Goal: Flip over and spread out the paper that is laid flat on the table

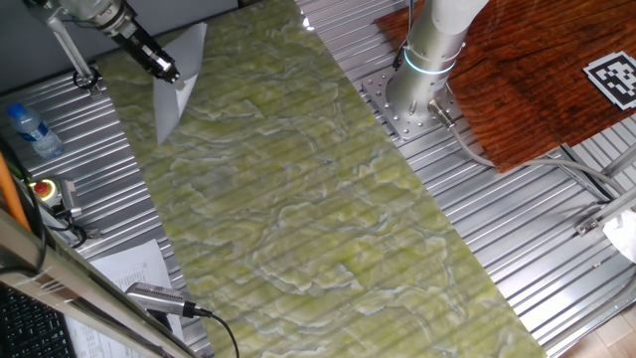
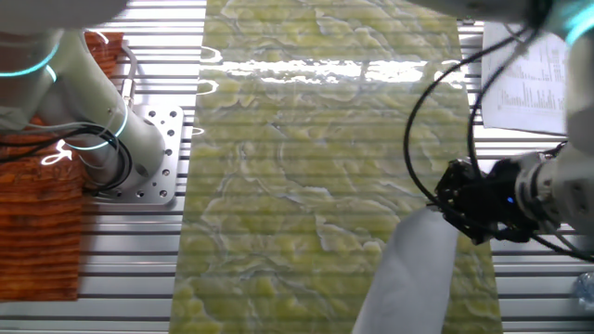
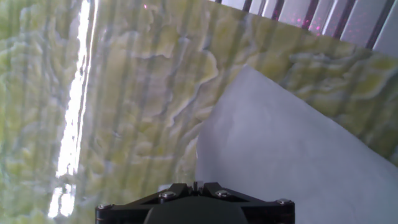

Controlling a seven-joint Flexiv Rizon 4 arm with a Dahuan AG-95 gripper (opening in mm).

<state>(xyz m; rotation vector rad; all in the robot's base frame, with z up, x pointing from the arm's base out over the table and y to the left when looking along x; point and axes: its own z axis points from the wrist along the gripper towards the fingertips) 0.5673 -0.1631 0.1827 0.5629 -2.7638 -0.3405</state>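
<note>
The paper (image 1: 179, 85) is a plain white sheet, lifted off the green-yellow marbled table (image 1: 298, 189) and hanging curved at its far left end. My gripper (image 1: 169, 70) is shut on the paper's upper edge. In the other fixed view the paper (image 2: 408, 278) hangs down from the gripper (image 2: 452, 218) over the table's right side (image 2: 297, 176). In the hand view the jaws are closed together at the bottom edge, the gripper (image 3: 195, 185) pinches the paper (image 3: 280, 149), and the sheet spreads away over the table (image 3: 124, 93).
Ribbed silver metal (image 1: 119, 169) flanks the table. A water bottle (image 1: 30, 129) and a printed sheet (image 1: 134, 264) lie at the left. The arm's base (image 1: 422, 89) stands beside a reddish wood panel (image 1: 537, 80) at the right. Cables (image 2: 436, 121) loop near the gripper.
</note>
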